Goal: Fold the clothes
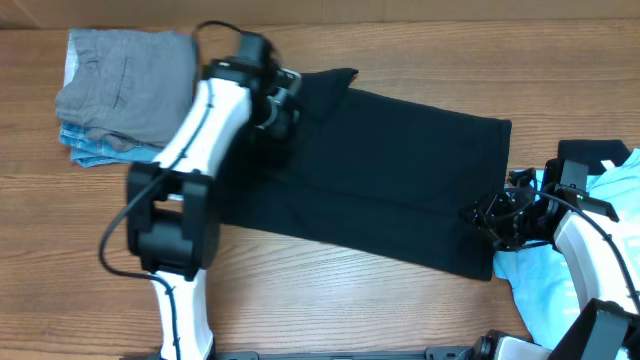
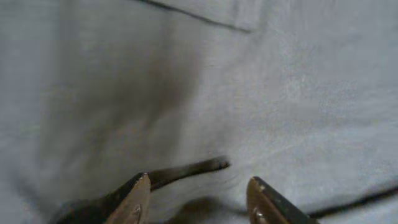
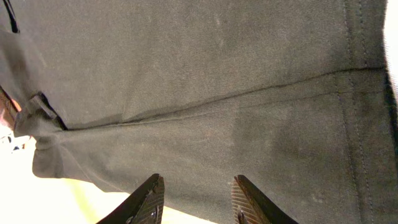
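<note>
The clothes here are chiefly a black shirt (image 1: 380, 180), laid as a long band across the table. My left gripper (image 1: 285, 105) hovers over its upper left end. In the left wrist view this gripper (image 2: 198, 200) is open, its fingertips (image 2: 134, 199) just above smooth fabric (image 2: 249, 93) with nothing pinched. My right gripper (image 1: 492, 215) sits at the shirt's right edge. Seen from the right wrist, it (image 3: 198, 200) is open too, and the shirt's hem (image 3: 205, 155) runs across the gap between the fingers. A light blue tee (image 1: 610, 185) lies bunched under the right arm.
A stack of folded garments, grey on top of blue denim (image 1: 125, 85), sits at the back left. The wooden tabletop (image 1: 330, 300) shows in front of the shirt. The left arm's white link (image 1: 195, 140) crosses the shirt's left end.
</note>
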Available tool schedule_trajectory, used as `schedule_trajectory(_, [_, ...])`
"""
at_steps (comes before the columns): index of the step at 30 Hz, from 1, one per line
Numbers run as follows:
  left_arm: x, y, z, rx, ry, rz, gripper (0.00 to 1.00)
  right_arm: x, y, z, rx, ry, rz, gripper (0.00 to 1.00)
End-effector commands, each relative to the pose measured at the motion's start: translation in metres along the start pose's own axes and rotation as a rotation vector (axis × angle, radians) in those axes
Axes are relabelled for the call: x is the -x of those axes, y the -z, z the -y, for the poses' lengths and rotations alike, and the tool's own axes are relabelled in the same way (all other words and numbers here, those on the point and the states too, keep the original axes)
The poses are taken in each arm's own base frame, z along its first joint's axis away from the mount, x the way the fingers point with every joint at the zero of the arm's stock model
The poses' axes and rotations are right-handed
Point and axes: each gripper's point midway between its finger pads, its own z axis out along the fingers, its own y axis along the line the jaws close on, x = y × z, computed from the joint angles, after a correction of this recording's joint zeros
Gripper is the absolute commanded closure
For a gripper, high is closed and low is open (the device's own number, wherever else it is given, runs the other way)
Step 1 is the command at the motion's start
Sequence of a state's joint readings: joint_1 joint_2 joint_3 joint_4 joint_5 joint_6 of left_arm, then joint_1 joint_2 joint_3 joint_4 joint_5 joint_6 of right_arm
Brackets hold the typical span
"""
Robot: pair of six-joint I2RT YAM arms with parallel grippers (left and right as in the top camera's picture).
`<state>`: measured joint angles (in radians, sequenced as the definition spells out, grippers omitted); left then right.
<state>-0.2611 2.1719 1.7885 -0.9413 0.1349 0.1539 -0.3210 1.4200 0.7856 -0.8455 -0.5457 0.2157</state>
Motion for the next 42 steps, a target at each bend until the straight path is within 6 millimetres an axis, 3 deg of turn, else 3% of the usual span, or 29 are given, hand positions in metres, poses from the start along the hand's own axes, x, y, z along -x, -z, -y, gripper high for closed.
schedule_trajectory(1, [-0.007, -0.026, -0.015, 0.144, 0.018, -0.069, 0.49, 0.009, 0.009, -0.010, 0.027, 0.036, 0.038, 0.61])
schedule_trajectory(6, [-0.019, -0.048, -0.012, 0.171, 0.048, -0.127, 0.54, 0.009, 0.009, -0.009, 0.025, 0.034, 0.036, 0.61])
schedule_trajectory(15, [-0.028, -0.048, -0.009, 0.162, 0.058, -0.162, 0.67, 0.010, 0.009, -0.005, 0.001, 0.033, 0.043, 0.61])
schedule_trajectory(21, [-0.014, -0.026, -0.007, 0.161, 0.062, -0.118, 0.41, 0.010, 0.009, -0.005, 0.001, 0.033, 0.043, 0.61])
schedule_trajectory(23, [-0.007, -0.014, -0.006, 0.162, 0.063, -0.099, 0.37, 0.010, 0.009, -0.005, 0.001, 0.033, 0.043, 0.61])
schedule_trajectory(27, [-0.006, -0.008, 0.002, 0.119, 0.067, -0.102, 0.37, 0.010, 0.009, -0.005, 0.001, 0.033, 0.044, 0.61])
schedule_trajectory(37, [-0.034, -0.039, 0.014, 0.104, 0.050, -0.205, 0.41, 0.010, 0.009, -0.005, 0.001, 0.034, 0.044, 0.61])
schedule_trajectory(42, [-0.043, -0.040, 0.018, 0.110, 0.038, -0.243, 0.43, 0.010, 0.009, -0.005, 0.001, 0.033, 0.043, 0.61])
